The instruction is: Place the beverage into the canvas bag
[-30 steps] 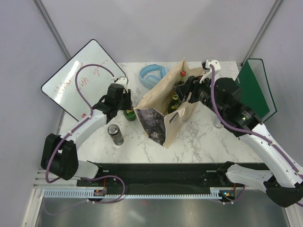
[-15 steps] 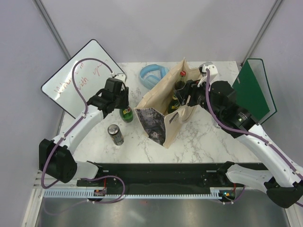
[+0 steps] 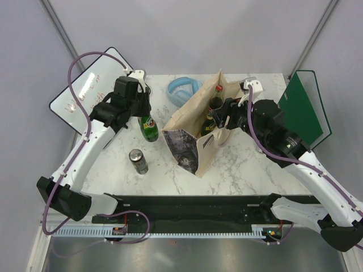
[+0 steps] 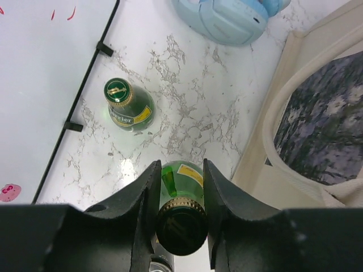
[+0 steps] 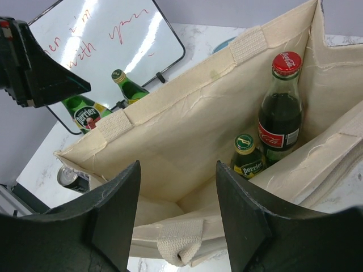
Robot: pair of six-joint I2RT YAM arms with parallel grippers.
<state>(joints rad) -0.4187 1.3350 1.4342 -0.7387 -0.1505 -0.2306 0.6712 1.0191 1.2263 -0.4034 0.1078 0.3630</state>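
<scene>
Lifted off the table (image 3: 238,164) since a second ago, the green bottle (image 3: 150,130) hangs from the left gripper (image 3: 142,115), beside the canvas bag (image 3: 190,130). Left wrist: its fingers (image 4: 148,192) pinch the bottle's neck for carrying. Right wrist: the right gripper (image 5: 177,170) stands spread at the bag's mouth, probably steadying it.

The fingers (image 4: 147,195) of the left gripper (image 4: 180,173) are matt black plastic. Between them, the held bottle (image 4: 181,224) is glossy green glass with a shiny paper label. Beneath it the table (image 4: 193,96) looks like polished white marble, grey-veined and catching glare. Left of the fingers, the standing bottle (image 4: 127,107) has a smooth metal cap. To their right, the canvas bag (image 4: 252,173) is matt beige cloth, coarsely woven, with ribbed webbing handles. Ahead of the right gripper (image 5: 177,167), the cola bottle (image 5: 281,113) is glossy dark glass.
</scene>
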